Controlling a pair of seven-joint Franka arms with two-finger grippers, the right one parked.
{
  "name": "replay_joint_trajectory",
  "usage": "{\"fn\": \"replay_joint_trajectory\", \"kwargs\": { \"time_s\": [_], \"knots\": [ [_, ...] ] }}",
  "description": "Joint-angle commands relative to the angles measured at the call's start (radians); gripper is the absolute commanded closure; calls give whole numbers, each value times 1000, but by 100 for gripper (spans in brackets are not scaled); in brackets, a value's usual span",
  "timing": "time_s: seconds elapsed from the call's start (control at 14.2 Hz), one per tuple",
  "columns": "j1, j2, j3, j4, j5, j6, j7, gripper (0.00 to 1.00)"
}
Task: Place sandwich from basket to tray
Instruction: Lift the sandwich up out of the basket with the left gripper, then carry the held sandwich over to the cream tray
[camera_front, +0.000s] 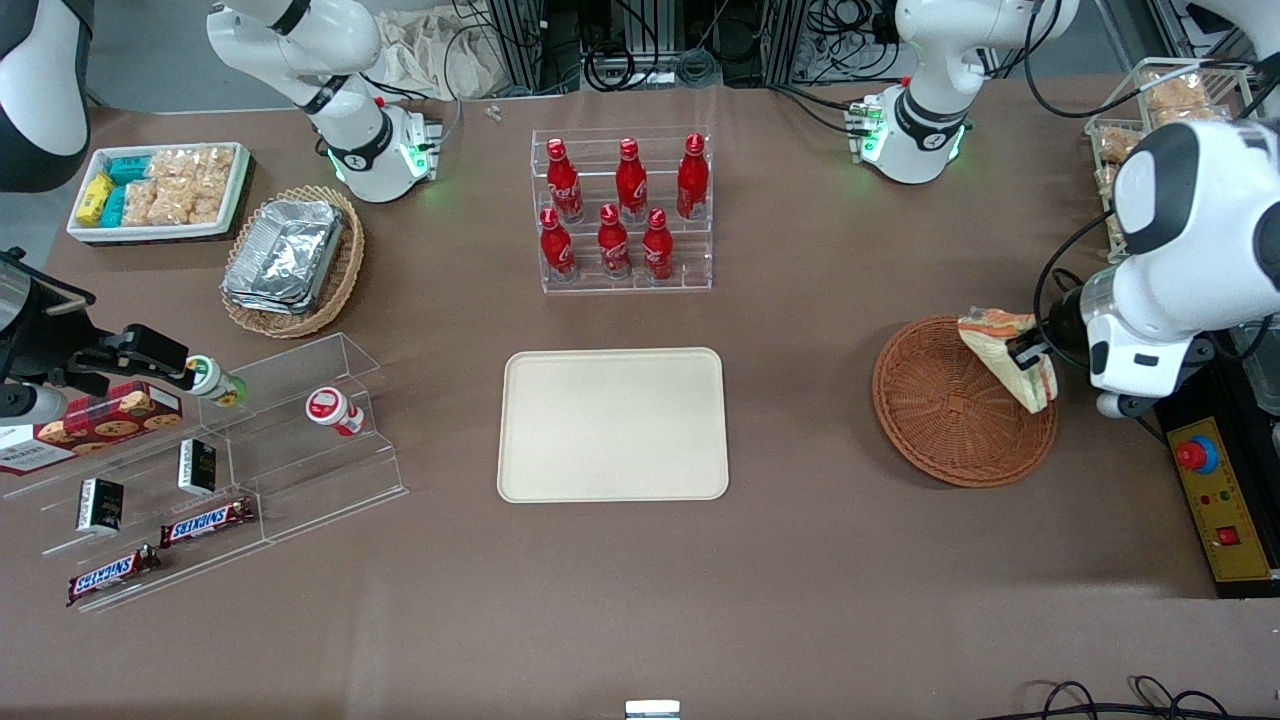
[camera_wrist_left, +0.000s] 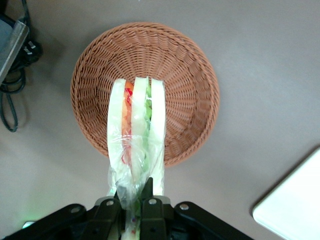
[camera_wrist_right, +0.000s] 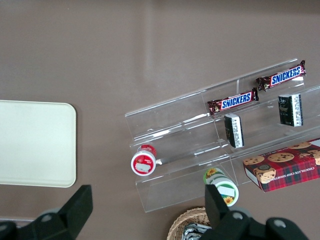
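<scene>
My left gripper (camera_front: 1030, 355) is shut on the sandwich (camera_front: 1005, 352), a plastic-wrapped wedge of pale bread with green and orange-red filling. It holds the sandwich lifted above the reddish-brown woven basket (camera_front: 940, 420), over the basket's edge toward the working arm's end. In the left wrist view the sandwich (camera_wrist_left: 136, 130) hangs from the gripper (camera_wrist_left: 134, 200) over the empty basket (camera_wrist_left: 185, 80). The cream-beige tray (camera_front: 613, 424) lies flat at the table's middle, empty; a corner of the tray (camera_wrist_left: 295, 210) shows in the wrist view.
A clear rack of red bottles (camera_front: 625, 210) stands farther from the camera than the tray. A tan basket of foil containers (camera_front: 293, 260), a white bin of snacks (camera_front: 160, 190) and a clear snack shelf (camera_front: 220, 450) lie toward the parked arm's end. A control box (camera_front: 1222, 500) sits beside the basket.
</scene>
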Motion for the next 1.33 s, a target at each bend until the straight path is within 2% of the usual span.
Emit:
{"fn": "replay_joint_trajectory", "kwargs": {
  "time_s": [0.0,0.21,0.42,0.63,0.77,0.91,1.12,1.26],
  "knots": [
    [-7,34,-66,87,-24,-70,20,100],
    [-7,64,-183,129,-18,-63,-124,100],
    [-7,129,-255,207,-17,-70,-132,100],
    [-7,144,-340,212,0,-46,-129,100],
    [-7,167,-399,216,35,4,-132,100],
    [-7,233,-467,218,104,64,-145,100],
    [-9,299,-501,216,112,211,-179,100],
    [-52,348,-513,219,127,271,-172,100]
  ]
}}
